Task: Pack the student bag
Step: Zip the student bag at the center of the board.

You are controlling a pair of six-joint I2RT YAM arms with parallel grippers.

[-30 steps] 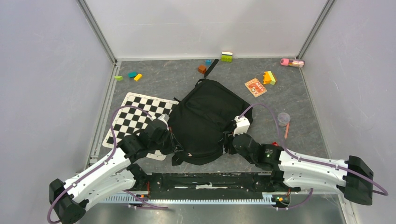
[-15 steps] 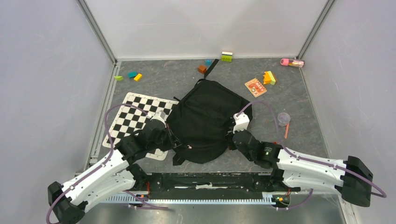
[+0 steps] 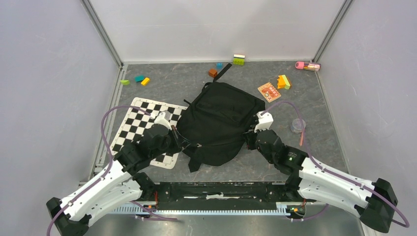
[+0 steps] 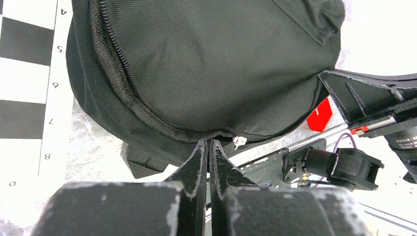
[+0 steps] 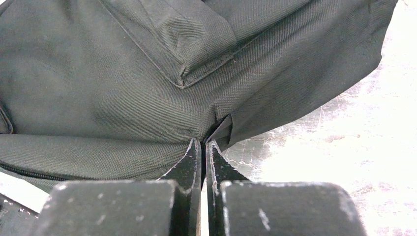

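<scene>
Pinching student bag (image 3: 223,118) rim | left gripper (image 4: 207,145), right gripper (image 5: 202,145) jaws clamped | chessboard (image 3: 140,125) beside

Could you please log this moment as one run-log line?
left gripper: shut on large black fabric backpack at zipper | right gripper: shut on backpack side fold

Item: student bag (image 3: 221,123), a large black backpack of soft woven fabric.
Pose: lying flat and slumped, its rounded end toward the near edge.
Location: middle of the table (image 3: 319,105).
Zip: runs along the near-left edge, closed where visible, with a small pale pull (image 4: 238,142) at its end.
Straps: one black strap (image 3: 223,71) reaches toward the far wall; a short strap end (image 3: 194,164) pokes out at the near edge.
Hold: left gripper (image 4: 207,143) pinches the zip seam; right gripper (image 5: 203,143) pinches a fold of the right edge.
</scene>
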